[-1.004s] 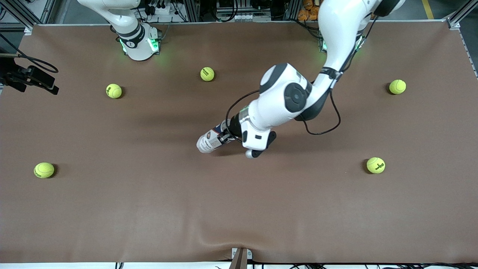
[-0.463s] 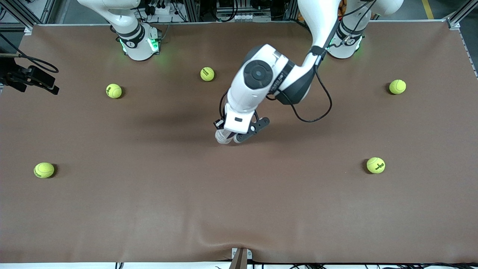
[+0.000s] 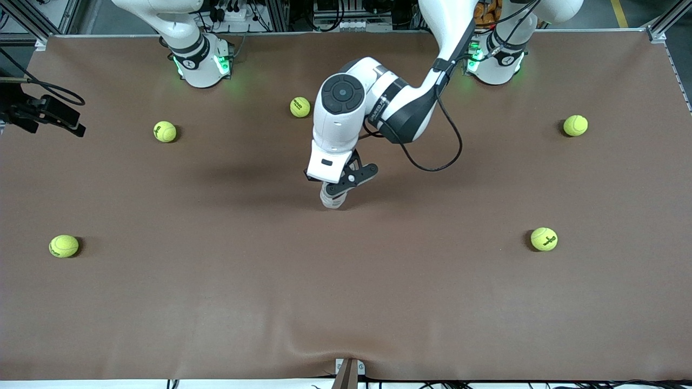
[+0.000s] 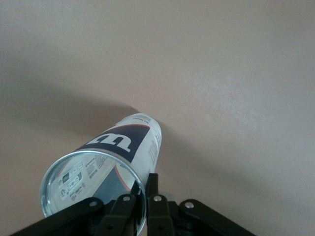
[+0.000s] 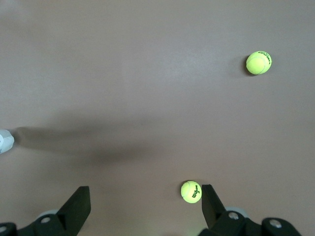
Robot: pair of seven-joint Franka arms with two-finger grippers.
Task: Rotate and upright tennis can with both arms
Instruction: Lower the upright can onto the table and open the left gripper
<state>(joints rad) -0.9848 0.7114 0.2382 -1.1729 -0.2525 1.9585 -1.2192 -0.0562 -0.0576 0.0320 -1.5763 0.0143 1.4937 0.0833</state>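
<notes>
Brown table (image 3: pixel 216 302) fills the front view; near its middle my left gripper (image 3: pixel 338 186) is clamped on the tennis can (image 3: pixel 332 199), whose lower end touches the table. My left wrist view shows the can's silver rim beside my fingers (image 4: pixel 153 209). My right gripper (image 5: pixel 145 206) waits, fingers wide apart, above a tennis ball (image 5: pixel 191 191).

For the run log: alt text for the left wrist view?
The left gripper is shut on the metal rim of the tennis can, whose open end faces the camera and whose closed end rests on the brown table. The can looks empty, and nothing else shows in this view.
</notes>
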